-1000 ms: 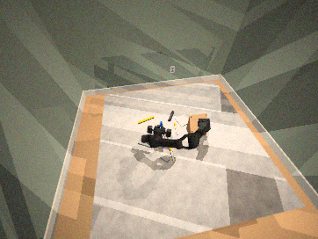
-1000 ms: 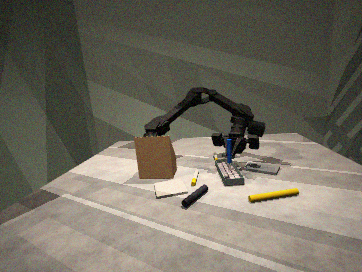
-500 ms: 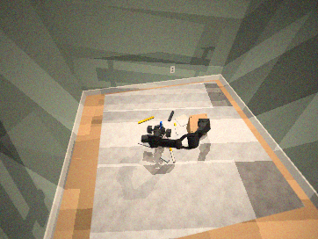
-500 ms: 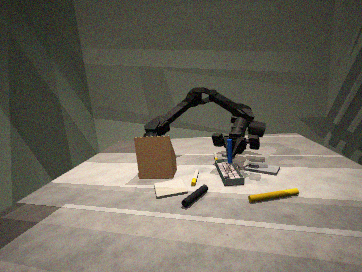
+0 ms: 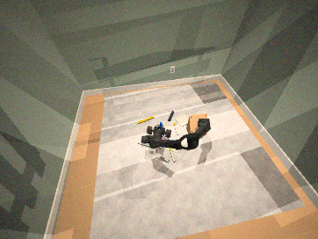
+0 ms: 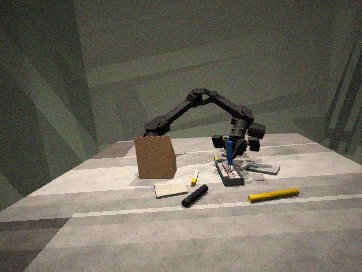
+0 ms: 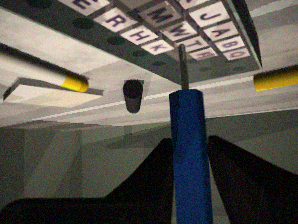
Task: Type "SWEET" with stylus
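Note:
My gripper is shut on the blue stylus, held roughly upright. Its thin grey tip, in the wrist view, appears over the keyboard, at the lower edge of the W key and left of the T key. Whether the tip touches or presses a key is not clear. The E key shows at the upper left, cut by the frame edge. I cannot make out an S key. The arm mostly hides the keyboard in the top view.
A brown box stands near the arm's base. A black cylinder, a yellow bar, a pale slab and a white-and-yellow stick lie around the keyboard. A flat grey piece lies beside it.

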`<state>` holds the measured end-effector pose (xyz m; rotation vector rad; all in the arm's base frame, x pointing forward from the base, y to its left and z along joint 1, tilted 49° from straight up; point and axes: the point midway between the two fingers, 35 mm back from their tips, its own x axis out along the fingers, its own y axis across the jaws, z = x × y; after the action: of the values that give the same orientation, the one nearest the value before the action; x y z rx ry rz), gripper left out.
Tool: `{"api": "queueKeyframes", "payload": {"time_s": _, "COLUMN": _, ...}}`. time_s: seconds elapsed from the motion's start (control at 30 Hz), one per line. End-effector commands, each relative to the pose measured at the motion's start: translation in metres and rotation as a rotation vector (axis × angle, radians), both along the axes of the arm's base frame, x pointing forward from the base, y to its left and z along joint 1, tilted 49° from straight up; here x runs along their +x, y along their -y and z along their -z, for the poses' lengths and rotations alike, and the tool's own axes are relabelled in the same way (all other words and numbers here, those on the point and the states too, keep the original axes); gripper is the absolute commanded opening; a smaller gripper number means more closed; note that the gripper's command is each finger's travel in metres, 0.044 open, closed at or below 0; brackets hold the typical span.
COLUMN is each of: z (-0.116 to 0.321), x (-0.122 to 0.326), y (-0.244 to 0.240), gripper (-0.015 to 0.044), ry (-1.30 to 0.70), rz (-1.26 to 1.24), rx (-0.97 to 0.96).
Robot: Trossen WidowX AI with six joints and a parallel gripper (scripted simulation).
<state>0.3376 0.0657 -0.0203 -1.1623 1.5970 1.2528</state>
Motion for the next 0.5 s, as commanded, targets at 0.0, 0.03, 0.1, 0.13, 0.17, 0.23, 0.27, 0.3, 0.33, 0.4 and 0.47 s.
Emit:
{"api": "queueKeyframes", "payload": {"time_s": 0.0, "z": 0.0022, "x": 0.0001, "y": -0.0017, "gripper": 0.0081, "ry": 0.003, "rz": 0.008, "rx": 0.001}}
{"api": "queueKeyframes", "payload": {"time_s": 0.03, "z": 0.0024, "x": 0.0001, "y": -0.0019, "gripper": 0.0081, "ry": 0.002, "rz": 0.008, "rx": 0.001}}
{"api": "queueKeyframes", "payload": {"time_s": 0.1, "z": 0.0025, "x": 0.0001, "y": -0.0021, "gripper": 0.0081, "ry": 0.002, "rz": 0.008, "rx": 0.001}}
{"api": "queueKeyframes", "payload": {"time_s": 0.13, "z": 0.0027, "x": 0.0001, "y": -0.0024, "gripper": 0.0081, "ry": 0.002, "rz": 0.008, "rx": 0.001}}
{"api": "queueKeyframes", "payload": {"time_s": 0.17, "z": 0.0031, "x": 0.0000, "y": -0.0028, "gripper": 0.0081, "ry": 0.002, "rz": 0.008, "rx": 0.001}}
{"api": "queueKeyframes", "payload": {"time_s": 0.23, "z": 0.0038, "x": -0.0001, "y": -0.0037, "gripper": 0.0081, "ry": 0.002, "rz": 0.008, "rx": 0.001}}
{"api": "queueKeyframes", "payload": {"time_s": 0.27, "z": 0.0042, "x": -0.0002, "y": -0.0040, "gripper": 0.0081, "ry": 0.002, "rz": 0.008, "rx": 0.001}}
{"api": "queueKeyframes", "payload": {"time_s": 0.3, "z": 0.0045, "x": -0.0002, "y": -0.0044, "gripper": 0.0081, "ry": 0.002, "rz": 0.008, "rx": 0.001}}
{"api": "queueKeyframes", "payload": {"time_s": 0.33, "z": 0.0048, "x": -0.0003, "y": -0.0048, "gripper": 0.0081, "ry": 0.002, "rz": 0.008, "rx": 0.001}}
{"api": "queueKeyframes", "payload": {"time_s": 0.4, "z": 0.0054, "x": -0.0004, "y": -0.0054, "gripper": 0.0081, "ry": 0.002, "rz": 0.008, "rx": 0.001}}
{"api": "queueKeyframes", "payload": {"time_s": 0.47, "z": 0.0059, "x": -0.0004, "y": -0.0060, "gripper": 0.0081, "ry": 0.002, "rz": 0.008, "rx": 0.001}}
